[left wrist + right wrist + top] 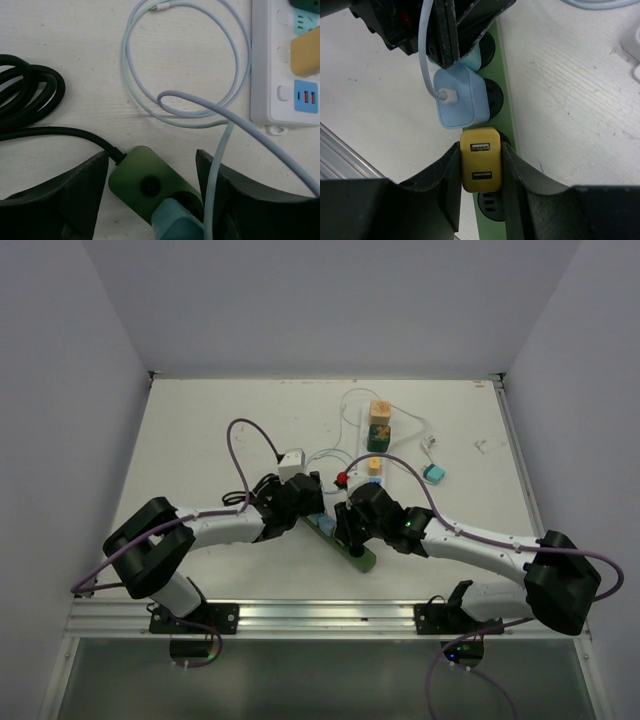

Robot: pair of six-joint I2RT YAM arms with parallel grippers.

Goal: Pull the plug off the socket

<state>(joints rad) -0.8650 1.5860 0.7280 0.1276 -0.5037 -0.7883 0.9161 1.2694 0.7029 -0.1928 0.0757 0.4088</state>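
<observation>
A green power strip lies between the arms. In the right wrist view the green strip carries a light-blue charger with a white cable. A yellow USB plug sits over the socket just below the charger. My right gripper is shut on the yellow plug, one finger on each side. My left gripper straddles the strip's switch end, with its fingers open and apart. The light-blue charger shows just behind the switch. In the top view the yellow plug is hidden under the right gripper.
A white power strip with several coloured plugs lies beyond, also in the top view. A coiled black cord and white cable loops lie nearby. A teal adapter and a white adapter sit on the table.
</observation>
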